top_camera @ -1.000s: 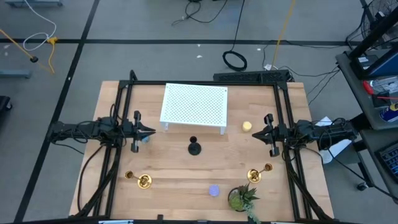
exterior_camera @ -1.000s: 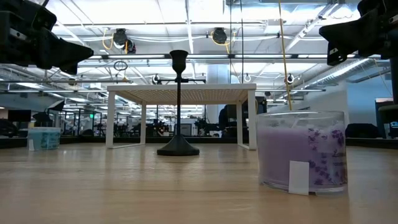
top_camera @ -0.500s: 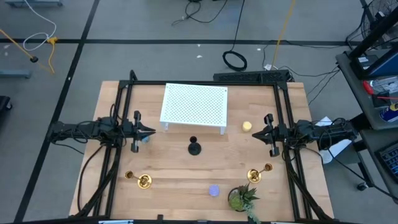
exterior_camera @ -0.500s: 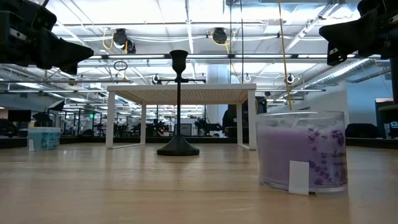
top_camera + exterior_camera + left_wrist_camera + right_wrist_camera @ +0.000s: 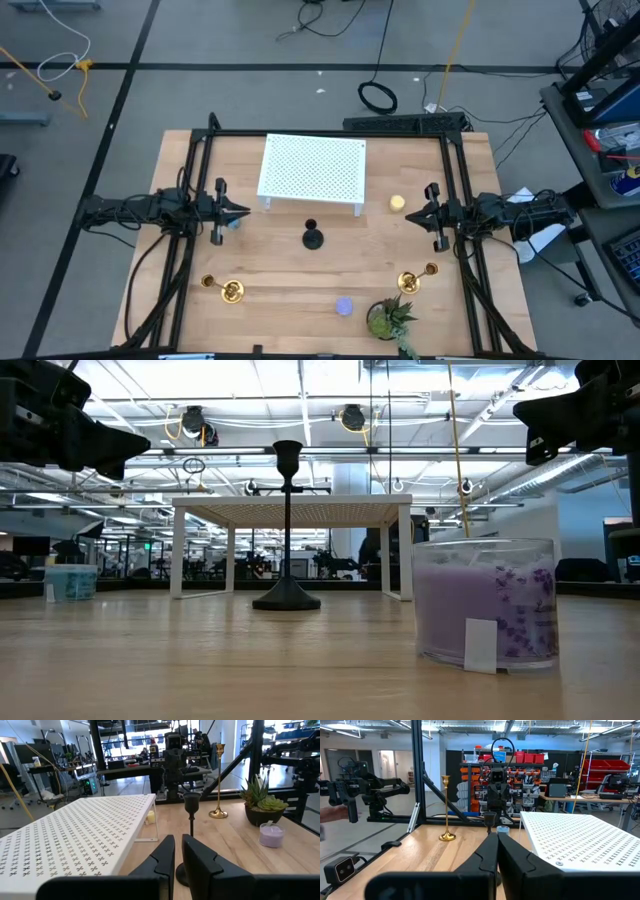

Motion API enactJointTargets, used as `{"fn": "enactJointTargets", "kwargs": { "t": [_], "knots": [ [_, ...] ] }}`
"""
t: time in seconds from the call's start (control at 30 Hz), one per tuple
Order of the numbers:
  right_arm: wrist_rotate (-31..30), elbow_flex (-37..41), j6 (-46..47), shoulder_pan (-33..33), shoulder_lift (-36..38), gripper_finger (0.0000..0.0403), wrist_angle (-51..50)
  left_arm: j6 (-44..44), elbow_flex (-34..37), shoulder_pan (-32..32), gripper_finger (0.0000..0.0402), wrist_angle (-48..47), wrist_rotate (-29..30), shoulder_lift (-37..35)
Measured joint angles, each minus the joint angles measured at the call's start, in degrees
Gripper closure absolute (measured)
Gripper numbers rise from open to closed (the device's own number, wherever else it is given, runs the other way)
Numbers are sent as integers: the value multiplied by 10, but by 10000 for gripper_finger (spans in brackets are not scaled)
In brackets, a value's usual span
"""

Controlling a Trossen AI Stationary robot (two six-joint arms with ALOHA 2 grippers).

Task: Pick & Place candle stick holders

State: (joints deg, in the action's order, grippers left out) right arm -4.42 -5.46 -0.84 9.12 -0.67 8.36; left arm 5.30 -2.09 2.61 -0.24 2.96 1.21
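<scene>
Pale plank table (image 5: 300, 280) carries slim black holder (image 5: 313, 236); both jaws pinched narrow.

Count of items on the table, by kind.

Candle stick holders: three. One black holder (image 5: 313, 238) stands near the centre, in front of the rack; one gold holder (image 5: 231, 291) stands at the near left; a second gold holder (image 5: 409, 282) stands at the near right.

Candles: three. One blue candle (image 5: 70, 582), one yellow candle (image 5: 397, 203), one purple candle (image 5: 344, 306).

White perforated rack (image 5: 313, 170): one.

Potted plant (image 5: 385, 319): one.

Robot arms: two, one at each side of the table.
</scene>
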Motion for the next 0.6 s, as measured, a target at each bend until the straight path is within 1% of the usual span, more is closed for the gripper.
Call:
{"fn": "enactJointTargets", "kwargs": {
  "t": [0.33,0.47,0.6],
  "knots": [
    [0,0,0,0,0,399,0,1,0,0,360,0,0,0],
    [0,0,0,0,0,399,0,19,0,0,360,1,0,0],
    [0,0,5,0,0,399,2,5,0,0,360,12,-1,0]
  ]
}}
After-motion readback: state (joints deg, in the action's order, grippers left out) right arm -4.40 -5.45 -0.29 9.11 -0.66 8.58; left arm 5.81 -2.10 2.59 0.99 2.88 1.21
